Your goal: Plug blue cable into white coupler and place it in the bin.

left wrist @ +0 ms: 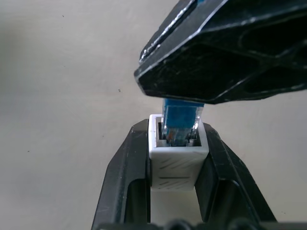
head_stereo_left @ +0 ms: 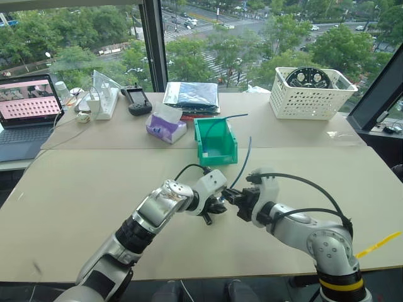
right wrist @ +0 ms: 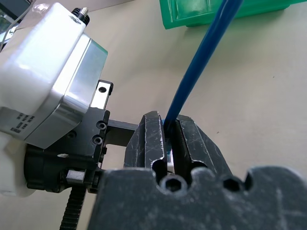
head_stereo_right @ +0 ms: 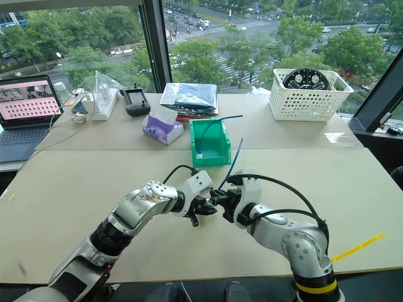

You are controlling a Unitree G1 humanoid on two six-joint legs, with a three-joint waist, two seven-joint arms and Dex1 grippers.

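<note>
Over the middle of the table my two grippers meet tip to tip. My left gripper point(left wrist: 175, 128) is shut on the white coupler point(left wrist: 176, 160), a small boxy block with its socket facing out. My right gripper point(right wrist: 168, 120) is shut on the plug end of the blue cable point(right wrist: 201, 57). In the left wrist view the blue plug point(left wrist: 180, 122) sits in the coupler's socket, right under the right gripper's black fingers point(left wrist: 225, 52). The cable's free length point(head_stereo_left: 244, 160) rises from the grippers toward the green bin point(head_stereo_left: 216, 143), which stands just beyond them.
A darker blue cable point(head_stereo_left: 220, 119) hangs out of the bin. Behind it are a purple tissue box point(head_stereo_left: 165, 128) and a dark bag point(head_stereo_left: 192, 97). A white lattice basket point(head_stereo_left: 312, 94) stands at the back right, and a laptop point(head_stereo_left: 28, 107) and power strip point(head_stereo_left: 107, 104) at the back left.
</note>
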